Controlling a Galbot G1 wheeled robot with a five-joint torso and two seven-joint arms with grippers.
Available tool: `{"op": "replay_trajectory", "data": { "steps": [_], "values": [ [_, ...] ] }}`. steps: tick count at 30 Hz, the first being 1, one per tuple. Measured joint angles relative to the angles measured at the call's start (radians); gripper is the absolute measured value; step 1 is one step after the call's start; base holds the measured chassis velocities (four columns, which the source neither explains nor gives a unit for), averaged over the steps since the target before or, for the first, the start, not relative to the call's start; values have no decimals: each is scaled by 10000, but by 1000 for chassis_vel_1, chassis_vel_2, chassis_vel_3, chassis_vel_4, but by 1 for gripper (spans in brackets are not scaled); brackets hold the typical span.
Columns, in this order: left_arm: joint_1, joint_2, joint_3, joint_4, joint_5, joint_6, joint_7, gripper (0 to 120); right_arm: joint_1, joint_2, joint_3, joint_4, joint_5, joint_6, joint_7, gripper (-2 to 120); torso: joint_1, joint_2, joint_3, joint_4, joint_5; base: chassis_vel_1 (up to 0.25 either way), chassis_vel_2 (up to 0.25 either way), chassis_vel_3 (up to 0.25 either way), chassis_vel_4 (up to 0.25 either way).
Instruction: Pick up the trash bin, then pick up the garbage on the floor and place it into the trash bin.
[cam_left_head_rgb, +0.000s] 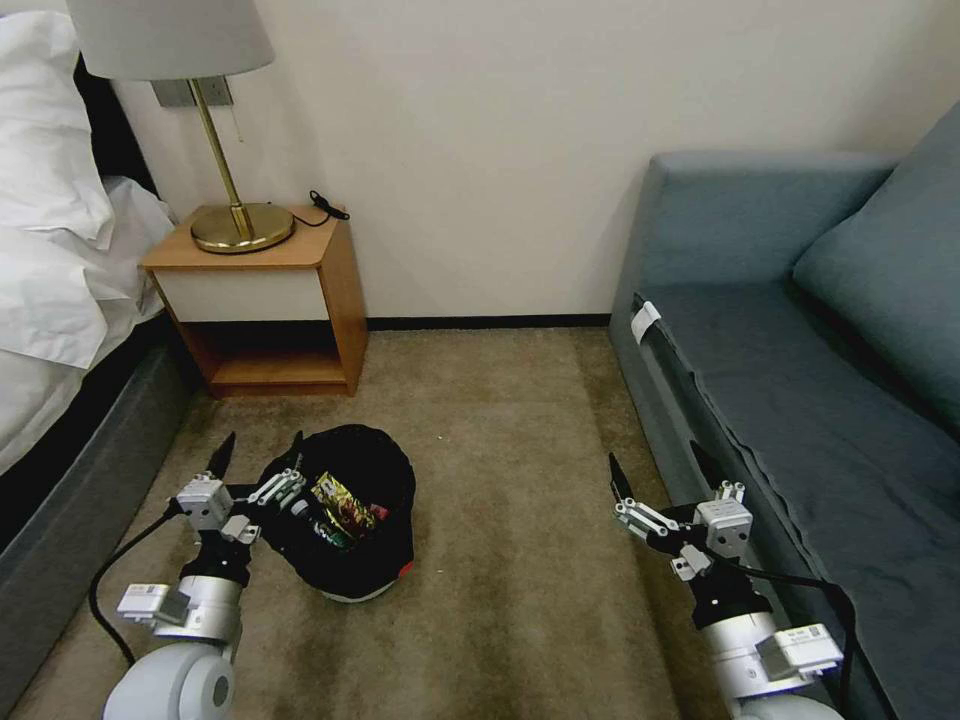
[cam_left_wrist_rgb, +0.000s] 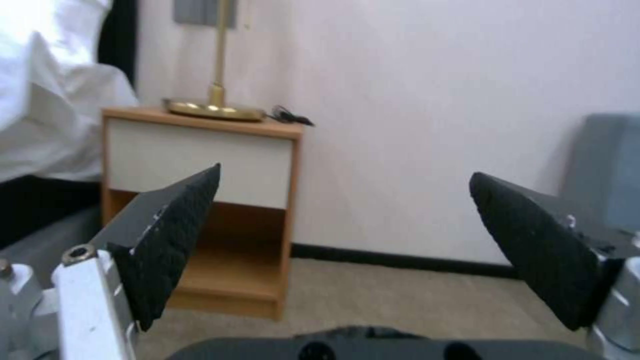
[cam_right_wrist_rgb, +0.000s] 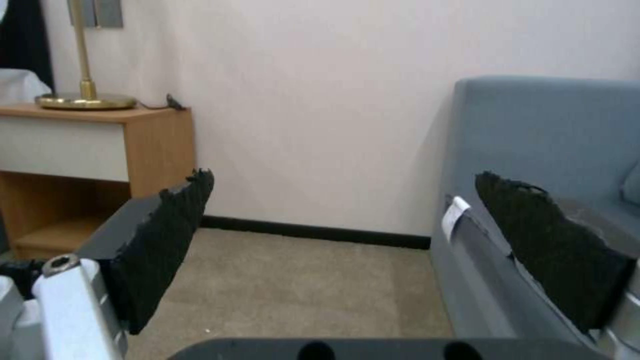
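Head view: one trash bin (cam_left_head_rgb: 345, 515), wrapped in glossy black plastic, rests on the carpet floor (cam_left_head_rgb: 500, 480), standing upright with its mouth facing up. Inside the mouth, one gold-printed wrapper (cam_left_head_rgb: 343, 503) is distinct; beside it lie darker pieces with red and green print, whose count cannot be determined. Two hands are present. The left hand (cam_left_head_rgb: 259, 449) hovers at the bin's left rim, its two fingers spread; the inner finger overlaps the black rim, and contact cannot be confirmed. The right hand (cam_left_head_rgb: 660, 468) is well apart from the bin, near the front edge of the one grey sofa (cam_left_head_rgb: 800, 330), its two fingers also spread and gripping nothing. One wooden nightstand (cam_left_head_rgb: 270, 300) carries one brass lamp (cam_left_head_rgb: 235, 215) beside the bed (cam_left_head_rgb: 50, 260). Left wrist view: the left hand (cam_left_wrist_rgb: 343, 182) shows two black textured fingertips (cam_left_wrist_rgb: 177, 235) set wide apart, with nothing between them; the nightstand (cam_left_wrist_rgb: 200, 200) stands ahead. Right wrist view: the right hand (cam_right_wrist_rgb: 343, 182) shows two worn black fingertips (cam_right_wrist_rgb: 163, 240) equally wide apart, nothing between them, with the sofa (cam_right_wrist_rgb: 547, 140) alongside and bare carpet below.
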Motion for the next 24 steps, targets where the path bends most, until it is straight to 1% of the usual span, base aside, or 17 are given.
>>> {"op": "replay_trajectory", "data": {
  "steps": [1,4,6,8,18,24],
  "values": [
    [9,-23,63,-63,9,-4,-191,100,22,15,46,-23,0,0,-16,100,0,0,0,0,0,0,0,0,0],
    [16,-23,87,-82,40,-2,-274,100,39,23,69,-38,0,0,-19,100,0,0,0,0,0,0,0,0,0],
    [14,27,128,-143,100,138,-510,100,87,77,129,-71,1,1,-24,100,0,0,0,0,0,0,0,0,0],
    [-9,73,139,-180,95,224,-580,100,93,127,176,-91,0,44,-44,100,0,-1,0,-1,0,0,0,0,0],
    [-83,124,178,-224,14,305,-696,100,91,123,294,-114,34,164,-73,100,0,-1,1,0,0,0,0,0,0],
    [-32,52,167,-236,24,305,-776,100,145,56,373,-151,71,177,-95,100,0,-1,0,-1,0,0,0,0,0]
  ]
}}
